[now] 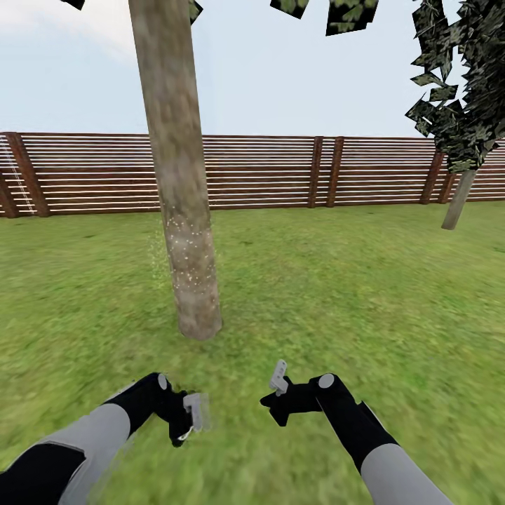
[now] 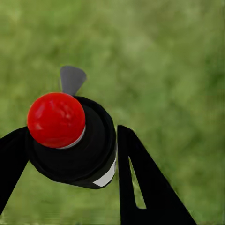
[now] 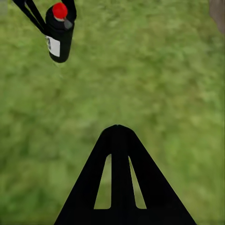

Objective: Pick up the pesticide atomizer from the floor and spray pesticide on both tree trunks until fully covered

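The pesticide atomizer (image 2: 89, 157) is a small black bottle with a red cap and a grey trigger. My left gripper (image 2: 72, 133) is shut on it, one black finger on each side. It also appears in the right wrist view, where the atomizer (image 3: 58, 35) hangs over the grass. In the head view my left gripper (image 1: 184, 423) is low, in front of a thick pale tree trunk (image 1: 179, 175). Whitish pesticide speckles (image 1: 185, 247) dot the trunk's lower part. A second tree (image 1: 459, 200) stands far right. My right gripper (image 3: 117, 127) is shut and empty over the lawn, right of the left one.
A brown slatted fence (image 1: 280, 172) runs across the back of the green lawn (image 1: 337, 294). Open grass lies between the near trunk and the far right tree. Dark leaf patches (image 1: 463, 91) hang at the upper right.
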`<state>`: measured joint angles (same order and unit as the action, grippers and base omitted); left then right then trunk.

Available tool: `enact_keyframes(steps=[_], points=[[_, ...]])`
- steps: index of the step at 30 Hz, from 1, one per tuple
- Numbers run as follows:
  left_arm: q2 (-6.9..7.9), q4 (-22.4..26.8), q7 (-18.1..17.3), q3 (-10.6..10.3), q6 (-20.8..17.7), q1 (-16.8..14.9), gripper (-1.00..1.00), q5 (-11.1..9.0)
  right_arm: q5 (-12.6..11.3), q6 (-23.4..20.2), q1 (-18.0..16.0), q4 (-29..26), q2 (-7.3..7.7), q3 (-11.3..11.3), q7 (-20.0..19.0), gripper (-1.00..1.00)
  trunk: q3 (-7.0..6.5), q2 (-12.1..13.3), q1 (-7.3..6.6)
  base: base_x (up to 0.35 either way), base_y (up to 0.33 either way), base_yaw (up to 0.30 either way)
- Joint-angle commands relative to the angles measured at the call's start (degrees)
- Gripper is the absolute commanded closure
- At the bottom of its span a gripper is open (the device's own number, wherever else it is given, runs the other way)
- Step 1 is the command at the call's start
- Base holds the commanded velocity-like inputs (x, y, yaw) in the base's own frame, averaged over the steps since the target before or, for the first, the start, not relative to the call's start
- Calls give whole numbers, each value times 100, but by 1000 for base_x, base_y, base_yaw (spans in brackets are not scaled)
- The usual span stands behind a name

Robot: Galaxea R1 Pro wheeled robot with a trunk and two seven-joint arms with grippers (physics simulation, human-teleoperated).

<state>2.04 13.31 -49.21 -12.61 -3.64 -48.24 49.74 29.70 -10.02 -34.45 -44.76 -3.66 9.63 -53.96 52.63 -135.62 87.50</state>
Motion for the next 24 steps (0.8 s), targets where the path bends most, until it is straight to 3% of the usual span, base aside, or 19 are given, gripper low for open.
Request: enact_keyframes(steps=[1,2,4,5,7,8,9,11,12,14,16,17,19,20,21,23,24], points=[[182,0,1,52,73,10,100,-117,0,3,0,1,2,-12,9,100,0,0,0,0,0,0],[331,-8,1,58,183,17,100,-280,0,6,0,2,14,-23,13,100,0,0,0,0,0,0],[570,-40,-13,57,322,25,100,-888,-5,12,4,67,72,-55,17,100,0,0,0,0,0,0],[707,-52,-15,57,384,29,100,-1076,-10,40,11,177,331,-69,17,100,0,0,0,0,0,0],[941,-254,-17,56,789,34,100,-1667,-163,93,16,657,1199,-80,24,100,0,0,0,0,0,0],[1000,-478,-12,56,954,34,100,-2125,-434,187,20,1024,1551,-82,25,100,0,0,0,0,0,0],[1117,-826,7,56,1221,38,100,-2766,-1014,556,29,1763,1982,-88,36,100,0,0,0,0,0,0],[1193,-1132,74,56,1487,55,100,-3541,-1720,1534,29,3125,2555,-92,74,100,0,0,0,0,0,0],[1202,-1173,132,56,1522,116,100,-3833,-1946,1954,29,3661,2690,-92,94,100,0,0,0,0,0,0],[1182,-1199,198,56,1647,453,100,-4617,-2692,2585,29,4331,2805,-92,205,100,0,0,0,0,0,0],[1147,-1205,260,56,2138,777,100,-5336,-3835,3058,31,4511,2835,-88,1055,100,0,0,0,0,0,0],[1139,-1208,475,56,2317,920,100,-5641,-4253,3463,33,4549,2818,-83,1581,100,0,0,0,0,0,0],[1120,-1211,1414,56,2614,1203,100,-6228,-4625,4161,46,4556,2792,-82,2339,100,0,0,0,0,0,0],[1076,-1214,1935,56,2811,1318,100,-6467,-4707,4301,58,4556,2788,-87,2505,100,0,0,0,0,0,0],[1045,-1215,2463,56,3037,1468,100,-6734,-4955,4387,65,4555,2782,-90,2611,100,0,0,0,0,0,0],[968,-1216,3306,56,3328,1748,100,-7443,-5940,4444,69,4555,2778,-92,2676,100,0,0,0,0,0,0],[905,-1216,3587,56,3407,1839,100,-7682,-6205,4450,74,4557,2780,-92,2683,100,0,0,0,0,0,0]])
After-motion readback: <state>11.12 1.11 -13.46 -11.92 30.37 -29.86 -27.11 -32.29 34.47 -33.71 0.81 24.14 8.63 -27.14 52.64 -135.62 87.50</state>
